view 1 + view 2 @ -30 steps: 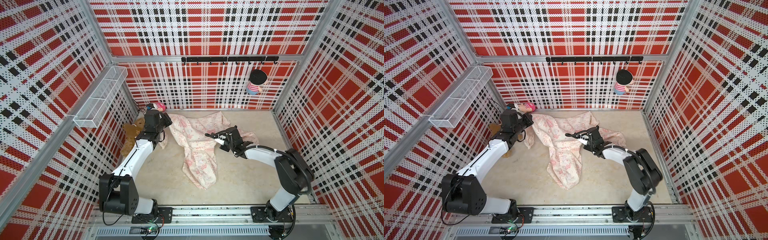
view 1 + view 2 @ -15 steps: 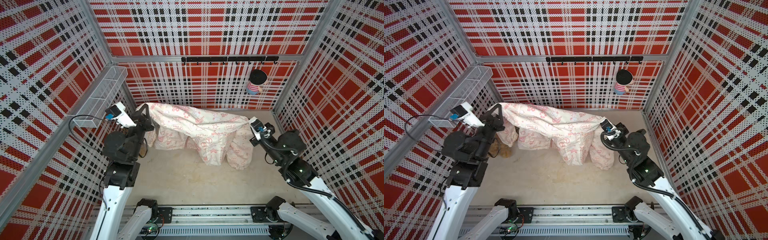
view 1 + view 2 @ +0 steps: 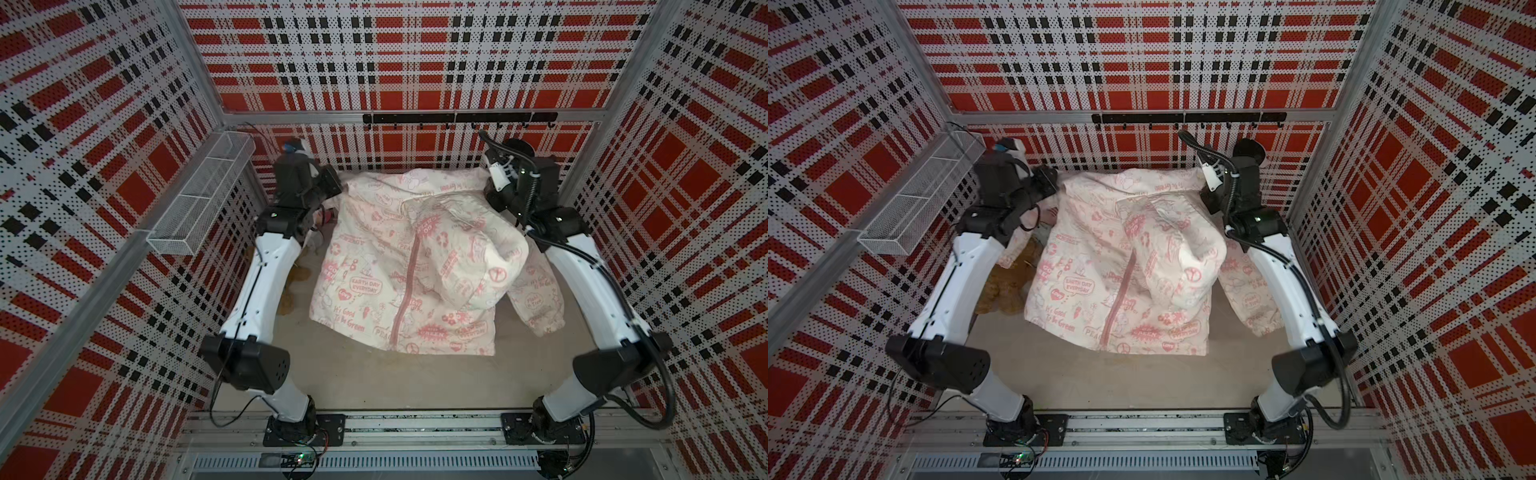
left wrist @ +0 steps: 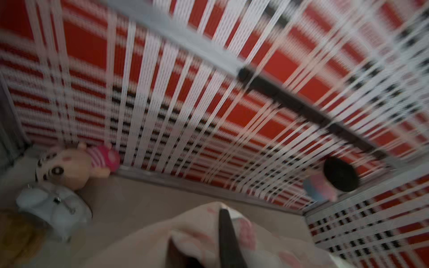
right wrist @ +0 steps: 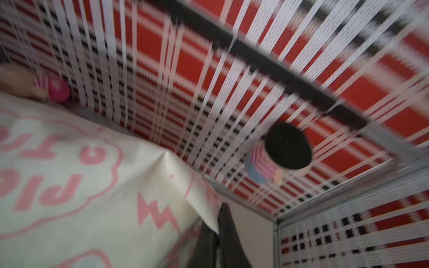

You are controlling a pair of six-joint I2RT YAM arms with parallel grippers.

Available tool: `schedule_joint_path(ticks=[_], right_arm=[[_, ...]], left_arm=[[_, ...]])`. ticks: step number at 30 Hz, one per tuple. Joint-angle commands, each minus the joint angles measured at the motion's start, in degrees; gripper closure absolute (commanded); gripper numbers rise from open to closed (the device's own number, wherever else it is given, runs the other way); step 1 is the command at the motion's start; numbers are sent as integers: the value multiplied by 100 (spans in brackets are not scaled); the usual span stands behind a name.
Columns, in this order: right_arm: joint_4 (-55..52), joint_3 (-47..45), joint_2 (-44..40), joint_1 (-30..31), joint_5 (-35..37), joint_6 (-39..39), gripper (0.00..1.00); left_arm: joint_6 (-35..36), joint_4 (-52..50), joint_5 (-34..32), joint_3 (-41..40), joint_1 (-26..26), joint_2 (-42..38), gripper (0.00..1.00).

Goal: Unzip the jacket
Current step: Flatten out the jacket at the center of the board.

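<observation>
1. My left claw [image 3: 338, 189] is closed on the jacket [image 3: 374, 266], pinching one shoulder of it near the back left corner of the worktop [image 3: 374, 382].
2. My right claw [image 3: 490, 194] is closed too, clamped on the other shoulder near the back right corner. In the right wrist view a fold of cream cloth sits between my dark fingers [image 5: 228, 239].
3. The jacket stretches between my two claws along the back edge. Its body drapes forward and its hem ends well forward of the middle of the worktop.
4. The pink zipper [image 3: 406, 286] runs down the front, facing up, and looks shut along the part I can see.
5. The hood [image 3: 465, 249] flops forward over the jacket's front, on my right side of the zipper.
6. One sleeve [image 3: 538, 299] hangs near the right edge, beside my right arm.
7. A brown teddy bear [image 3: 1005, 286] lies by the left edge, partly under my left arm, just beside the jacket.
8. Both wrist views are blurred, so fine detail there is unclear.
</observation>
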Motion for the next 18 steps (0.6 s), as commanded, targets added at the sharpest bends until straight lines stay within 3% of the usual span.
schedule_joint_path(ticks=[1,2,4,5,7,8,9,12,15,18], right_arm=[[-1891,611,1575,-245,-331,571,100],[-2179,899,1983,-296,-232,808,100],[-2582,1197,2620,-460,-250,1274,97],[-2543,1090,2713,-543,-187,1506,85],[-2319,675,2654,-750,-262,1887,80],[-2121,437,2503,-879,-285,2116,70],[-1907,139,2300,-991,-289,2291,67],[-1641,-206,1758,-1195,-262,2343,52],[-1838,-175,1312,-1201,-345,2201,50],[-1649,-796,502,-1201,-973,2307,43]], left_arm=[[252,-761,-138,-948,-306,804,100],[279,-593,-119,-1193,-355,949,95],[202,-72,-154,-1763,-461,1099,66],[165,143,-229,-2006,-463,1091,62],[92,498,-448,-2364,-463,990,46],[86,601,-617,-2496,-463,886,38],[111,677,-787,-2568,-465,748,29],[104,863,-1250,-2674,-467,191,4],[191,1145,-1251,-2775,-605,-461,2],[487,1310,-1593,-2949,-971,-1073,0]])
